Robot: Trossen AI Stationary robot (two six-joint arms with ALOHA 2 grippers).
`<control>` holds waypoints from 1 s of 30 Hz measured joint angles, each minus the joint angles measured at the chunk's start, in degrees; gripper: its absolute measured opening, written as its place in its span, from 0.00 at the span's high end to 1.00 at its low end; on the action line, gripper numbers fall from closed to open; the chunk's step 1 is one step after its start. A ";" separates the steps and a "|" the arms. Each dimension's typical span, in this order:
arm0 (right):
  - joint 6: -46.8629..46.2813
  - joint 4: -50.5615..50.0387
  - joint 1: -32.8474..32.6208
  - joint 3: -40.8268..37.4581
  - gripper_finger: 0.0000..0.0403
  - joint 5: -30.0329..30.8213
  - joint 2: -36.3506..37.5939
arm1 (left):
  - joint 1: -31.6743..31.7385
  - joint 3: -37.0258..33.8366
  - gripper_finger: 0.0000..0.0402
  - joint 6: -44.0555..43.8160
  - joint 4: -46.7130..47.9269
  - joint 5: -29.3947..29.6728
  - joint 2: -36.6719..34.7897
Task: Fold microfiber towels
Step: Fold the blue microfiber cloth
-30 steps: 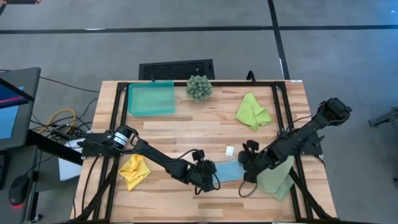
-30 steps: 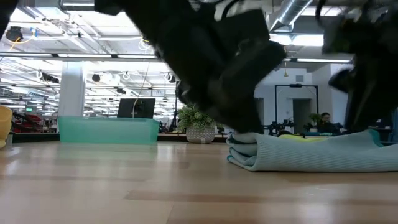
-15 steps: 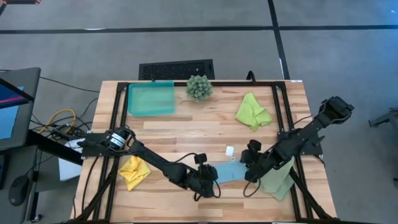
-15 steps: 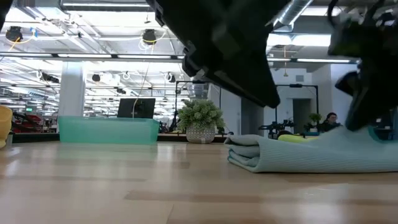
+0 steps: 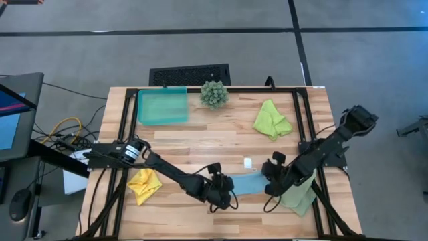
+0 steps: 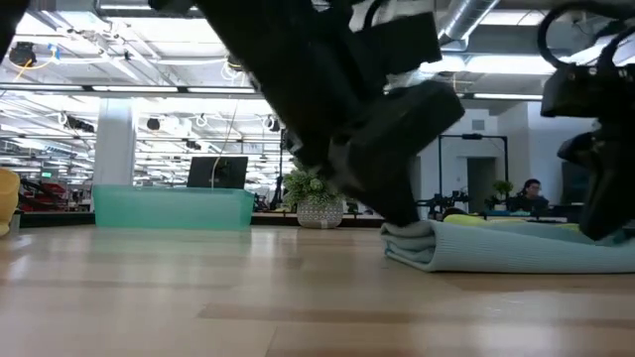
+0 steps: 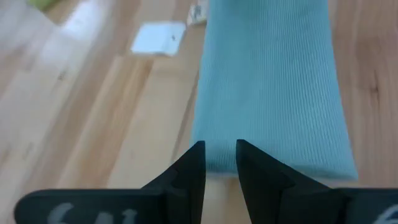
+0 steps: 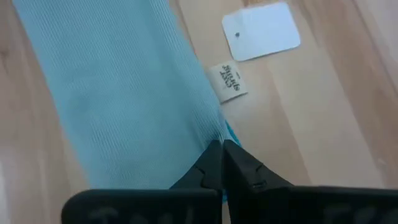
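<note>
- The light blue towel lay folded into a narrow strip near the front edge of the wooden table, between my two grippers.
- In the low view the strip showed a rounded fold at its end, lying flat on the wood.
- My right gripper was clenched on that towel's edge, fingertips pressed together on the cloth beside its small sewn label.
- A small white tag lay on the bare wood just beyond the label.
- My left gripper was at the strip's other end, its fingers a narrow gap apart over the edge of the blue cloth; I could not tell whether they held it.
- The pale sage green towel lay at the table's front right, partly under my right arm.
- The yellow towel sat crumpled at the front left, beside my left arm.
- The lime green towel lay rumpled toward the back right, well apart from both grippers.
- A teal plastic tray stood at the back left, with a spiky green plant just beside it.
</note>
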State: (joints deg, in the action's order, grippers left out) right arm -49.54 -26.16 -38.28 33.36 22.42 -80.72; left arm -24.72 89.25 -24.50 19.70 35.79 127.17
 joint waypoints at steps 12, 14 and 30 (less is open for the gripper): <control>1.88 -0.85 0.14 0.00 0.71 6.46 9.50 | -0.66 2.09 0.80 1.28 -0.13 1.58 0.28; 1.64 -0.52 -0.12 0.00 0.67 7.61 11.10 | -0.41 1.18 0.80 1.21 -0.43 1.54 0.36; -4.07 0.25 0.33 -4.04 0.80 -0.34 4.63 | 0.34 -0.62 0.80 0.69 -0.26 2.49 0.44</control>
State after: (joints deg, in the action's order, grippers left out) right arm -53.60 -25.91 -37.95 29.32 22.09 -76.09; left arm -24.38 88.63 -23.81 19.44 38.28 127.61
